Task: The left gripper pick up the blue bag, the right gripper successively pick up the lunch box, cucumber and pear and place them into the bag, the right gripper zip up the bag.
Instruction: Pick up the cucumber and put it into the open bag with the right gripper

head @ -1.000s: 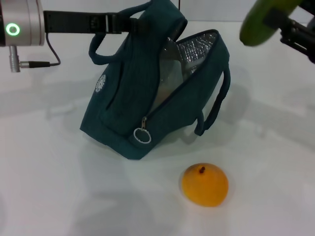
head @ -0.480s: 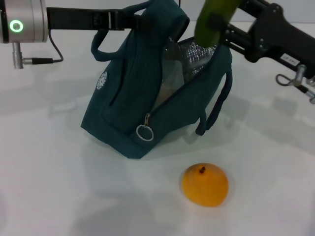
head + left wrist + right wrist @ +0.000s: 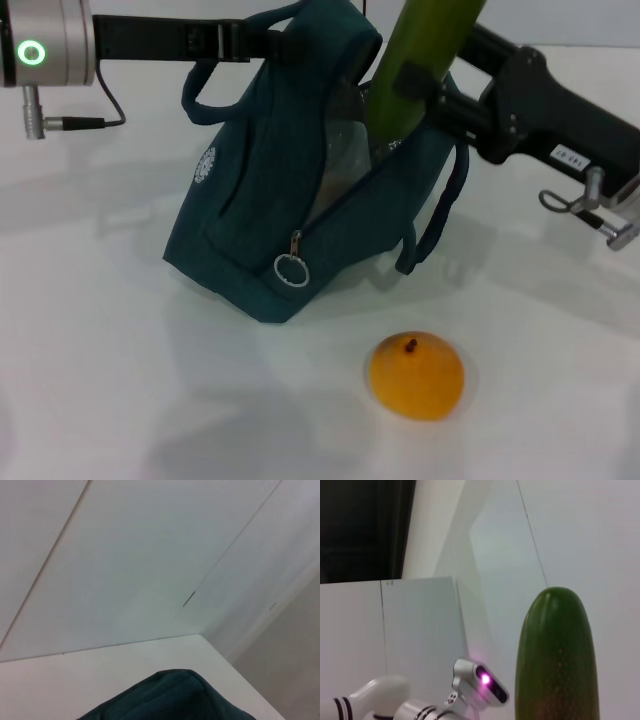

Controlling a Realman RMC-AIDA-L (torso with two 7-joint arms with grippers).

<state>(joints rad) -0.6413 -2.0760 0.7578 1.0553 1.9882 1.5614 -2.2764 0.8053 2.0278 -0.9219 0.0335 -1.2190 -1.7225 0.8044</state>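
Over the open blue bag (image 3: pixel 270 190), cucumber (image 3: pixel 415 60) in right end effector (image 3: pixel 420 95).

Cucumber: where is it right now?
In the head view, the cucumber stands nearly upright in the right gripper, over the blue bag's open mouth, upper centre.

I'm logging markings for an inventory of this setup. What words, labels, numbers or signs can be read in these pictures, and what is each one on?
No text can be read outright.
White label on the right gripper's black body: a short printed code, too small to read.
Round white emblem on the side of the blue bag: a pattern, no legible letters.
Green glowing ring on the left arm's silver wrist: an indicator light, not text.
Cucumber, pear: no markings.
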